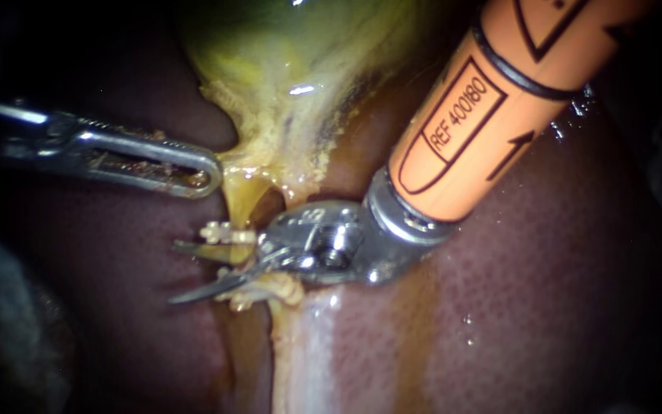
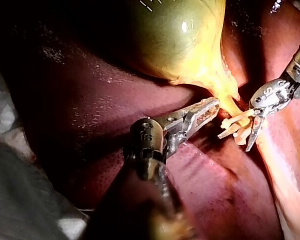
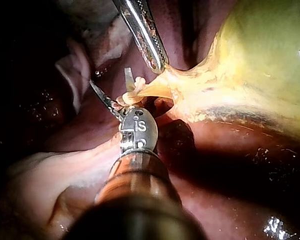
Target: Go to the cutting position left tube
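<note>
In the endoscope view my right instrument (image 1: 176, 273) holds its end effector, two thin blades, open astride the left tube (image 1: 240, 259) between pale clips (image 1: 227, 232). The approach looks nearly done, with only final seating left, while my left instrument (image 1: 202, 176) is clamped on the neck of the gallbladder (image 1: 300, 69). The left wrist view shows that neck stretched over the wet, dark-red liver (image 2: 90, 100) with grey cloth (image 2: 15, 190) beside it, and the right wrist view shows little room between the clips.

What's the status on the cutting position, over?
Left instrument shut on yellow gallbladder neck. Right instrument blades open, astride pale yellow tube between white clips. Nothing blocking.
</note>
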`<action>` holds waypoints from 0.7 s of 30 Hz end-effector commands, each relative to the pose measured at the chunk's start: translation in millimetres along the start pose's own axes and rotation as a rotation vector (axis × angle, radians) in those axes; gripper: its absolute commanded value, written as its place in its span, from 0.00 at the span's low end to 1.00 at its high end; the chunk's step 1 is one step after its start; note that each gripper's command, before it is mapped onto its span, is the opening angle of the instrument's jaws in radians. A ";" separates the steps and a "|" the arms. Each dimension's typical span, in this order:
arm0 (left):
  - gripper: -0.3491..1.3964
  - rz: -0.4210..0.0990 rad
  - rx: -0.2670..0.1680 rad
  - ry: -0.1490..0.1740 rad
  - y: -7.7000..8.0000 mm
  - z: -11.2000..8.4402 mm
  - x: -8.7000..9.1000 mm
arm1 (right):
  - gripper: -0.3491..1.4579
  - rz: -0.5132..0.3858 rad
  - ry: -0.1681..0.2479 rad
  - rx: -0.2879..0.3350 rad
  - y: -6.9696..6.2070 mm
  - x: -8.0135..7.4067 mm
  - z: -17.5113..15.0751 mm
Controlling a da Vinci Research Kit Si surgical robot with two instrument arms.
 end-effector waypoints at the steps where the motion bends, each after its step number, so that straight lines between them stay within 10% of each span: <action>1: 0.00 0.000 -0.001 0.000 0.0 0.0 0.0 | 0.96 0.003 0.004 0.004 -0.2 0.1 0.1; 21: 0.00 0.000 -0.001 0.000 0.0 -0.1 0.0 | 0.95 0.003 0.013 0.001 -0.6 0.3 0.2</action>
